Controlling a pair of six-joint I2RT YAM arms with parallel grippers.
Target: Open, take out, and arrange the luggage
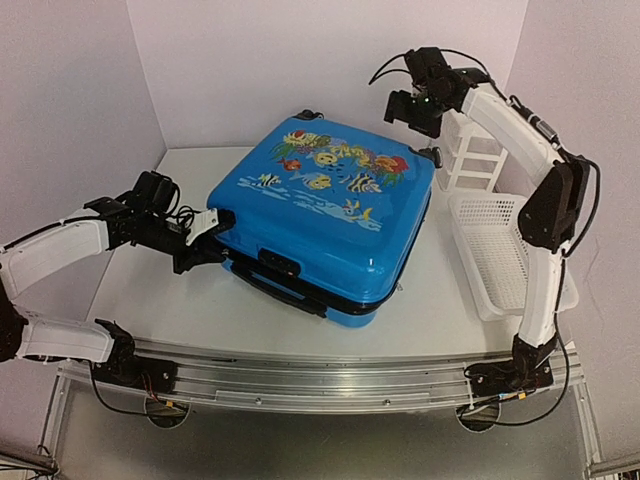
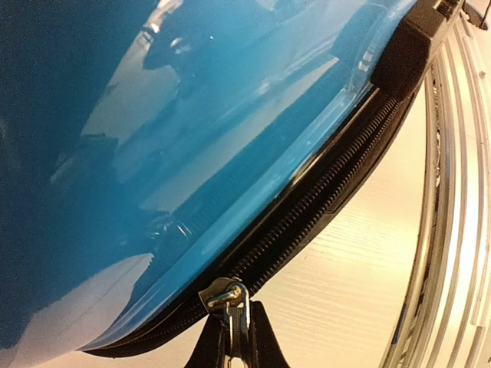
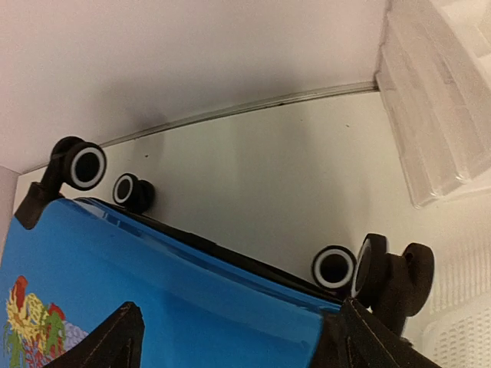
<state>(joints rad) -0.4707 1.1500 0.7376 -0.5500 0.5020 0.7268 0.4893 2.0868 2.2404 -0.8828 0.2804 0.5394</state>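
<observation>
The luggage [image 1: 330, 215] is a bright blue hard-shell suitcase lying flat mid-table, fish-print lid up. My left gripper [image 1: 215, 235] is at its near-left corner, shut on the metal zipper pull [image 2: 229, 300]. In the left wrist view the black fingers [image 2: 265, 345] pinch the pull tab against the black zipper band [image 2: 330, 192]. My right gripper [image 1: 410, 115] hovers above the case's far right corner. In the right wrist view that gripper [image 3: 239, 313] is open, its fingertips wide apart over the blue lid [image 3: 153, 268]. Black-and-white wheels [image 3: 334, 267] stick out beyond the lid's far edge.
A white perforated basket [image 1: 495, 250] lies to the right of the suitcase. A white compartmented organizer [image 1: 470, 155] stands behind it by the back wall. White walls close in on the left, back and right. A metal rail [image 1: 320, 365] runs along the near edge.
</observation>
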